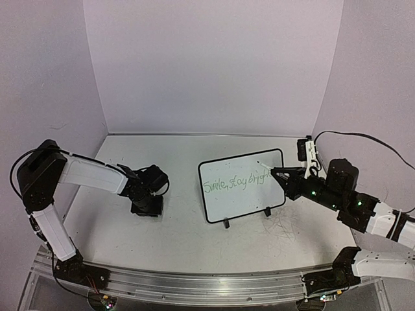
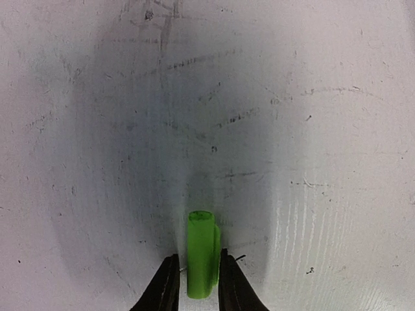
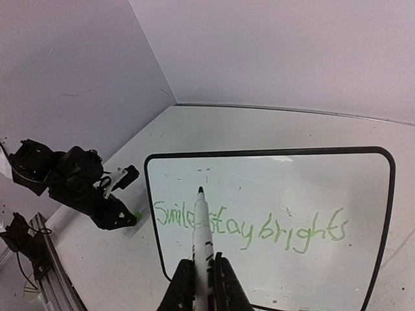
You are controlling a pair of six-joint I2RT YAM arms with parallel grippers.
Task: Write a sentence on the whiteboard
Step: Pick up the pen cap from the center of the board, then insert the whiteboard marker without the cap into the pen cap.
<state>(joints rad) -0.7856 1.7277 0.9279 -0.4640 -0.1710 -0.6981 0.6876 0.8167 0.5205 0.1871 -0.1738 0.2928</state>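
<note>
Whiteboard, small and glossy white in a thin black frame [image 1: 241, 188], sits on its clip feet right of centre on the scuffed white desk [image 1: 175, 246], well apart from the left pincer [image 1: 147, 202]. The right pincer [image 1: 275, 173] reaches over its right edge. A hard push could skid it, I'd say.

Left wrist: fingers closed on a short bright-green cap [image 2: 202, 249], which might slip out.

Right wrist: pincer clamped on a white marker [image 3: 200, 227], tip over the green cursive sentence [image 3: 272, 232], roughly "Smile, stay brights". A low pass could smear it.
</note>
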